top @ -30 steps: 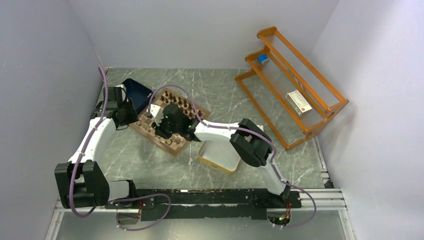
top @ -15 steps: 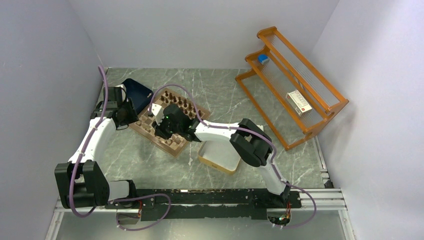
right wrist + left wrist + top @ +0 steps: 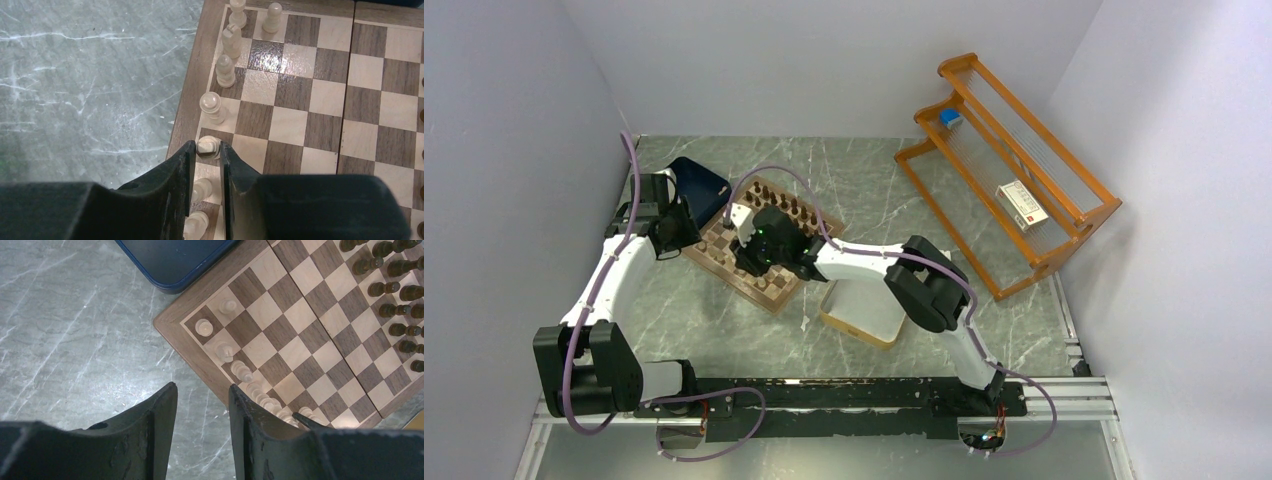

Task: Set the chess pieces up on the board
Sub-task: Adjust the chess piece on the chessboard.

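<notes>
pale piece (image 3: pixel 208 145) stands in the edge row of the board (image 3: pixel 187 108), pinched by the right claw (image 3: pixel 206 147); left claw (image 3: pixel 202 388) hangs spread over the surface (image 3: pixel 75 340) by the board's corner.

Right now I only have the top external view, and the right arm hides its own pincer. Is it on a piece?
Observer: Yes. The right pincer is closed on a pale piece standing in the edge row of the board.
Operator: And the other arm?
Observer: The left pincer is open and empty, at the board's edge.
Operator: Anything pale in the second row?
Observer: Two pieces, one beside the corner square and one farther along.
</notes>
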Available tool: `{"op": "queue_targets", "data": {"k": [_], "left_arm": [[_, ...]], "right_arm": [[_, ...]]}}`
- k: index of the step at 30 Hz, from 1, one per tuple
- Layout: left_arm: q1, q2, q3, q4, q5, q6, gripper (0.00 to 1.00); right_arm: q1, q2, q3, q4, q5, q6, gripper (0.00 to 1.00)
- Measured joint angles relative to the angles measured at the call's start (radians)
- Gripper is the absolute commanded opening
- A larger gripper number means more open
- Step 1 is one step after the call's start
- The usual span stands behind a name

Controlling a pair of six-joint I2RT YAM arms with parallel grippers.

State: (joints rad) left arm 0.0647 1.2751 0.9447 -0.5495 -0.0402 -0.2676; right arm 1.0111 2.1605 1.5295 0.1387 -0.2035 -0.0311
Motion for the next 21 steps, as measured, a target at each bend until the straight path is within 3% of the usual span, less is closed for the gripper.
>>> {"op": "queue_targets", "data": {"k": [12,17,18,19,20,21], "left_arm": [[0.000,0.000,0.000,0.000,0.000,0.000,0.47],[0.000,-0.004,0.000,0.000,0.000,0.000,0.48],[0.000,-0.006,0.000,0.000,0.000,0.000,0.53],[0.000,-0.011,0.000,0.000,0.002,0.000,0.79],[0.000,-0.018,0.000,0.000,0.006,0.002,0.97],[0.000,-0.026,0.000,0.001,0.011,0.011,0.99]], "right_arm": [[-0.014,0.000,0.000,-0.002,-0.040,0.050,0.34],[-0.024,0.000,-0.002,-0.001,-0.059,0.082,0.46],[-0.027,-0.003,-0.004,-0.002,-0.063,0.090,0.49],[-0.032,-0.008,-0.008,-0.003,-0.069,0.099,0.50],[-0.037,-0.015,-0.011,-0.004,-0.074,0.106,0.52],[-0.044,-0.026,-0.016,-0.010,-0.078,0.114,0.54]]}}
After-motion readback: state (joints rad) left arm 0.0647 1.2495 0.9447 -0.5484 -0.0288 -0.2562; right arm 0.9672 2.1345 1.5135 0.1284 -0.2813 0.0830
